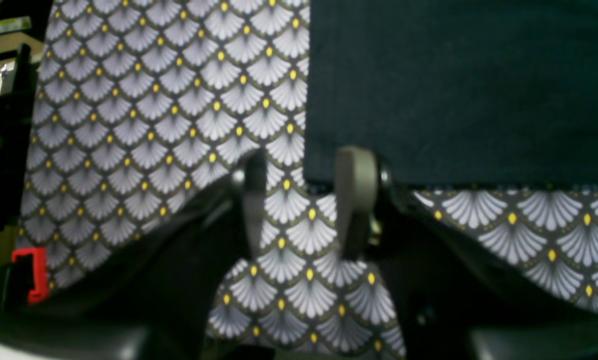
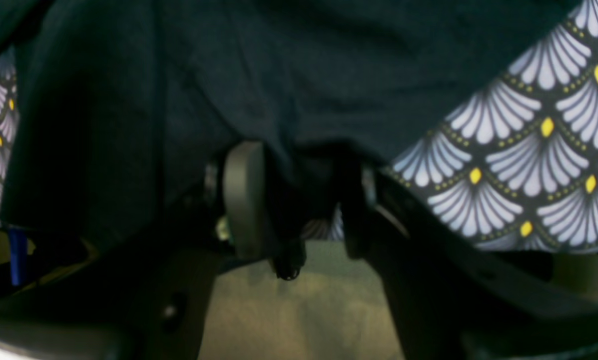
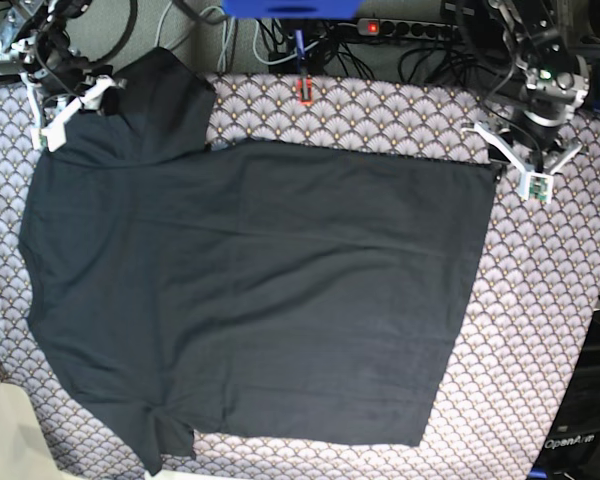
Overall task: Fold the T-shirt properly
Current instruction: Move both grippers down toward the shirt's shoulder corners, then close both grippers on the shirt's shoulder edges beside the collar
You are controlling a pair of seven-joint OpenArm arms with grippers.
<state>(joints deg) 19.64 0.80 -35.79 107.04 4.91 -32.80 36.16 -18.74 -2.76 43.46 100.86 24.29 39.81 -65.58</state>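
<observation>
Evidently we are at the very start: the T-shirt [image 3: 260, 290] lies spread flat on the scallop-patterned cloth [image 3: 540, 300], no fold made yet, so every fold is left. At far left the right gripper [image 2: 299, 200] hovers over the sleeve end, dark fabric below its parted jaws; we judge it not grasping the shirt. At far right the left gripper [image 1: 303, 200] hovers at the hem corner, jaws parted with the shirt's corner and patterned cloth showing between them, nothing held. Count: one T-shirt, two grippers, one cloth, one red clip [image 3: 304, 92] at the far edge
</observation>
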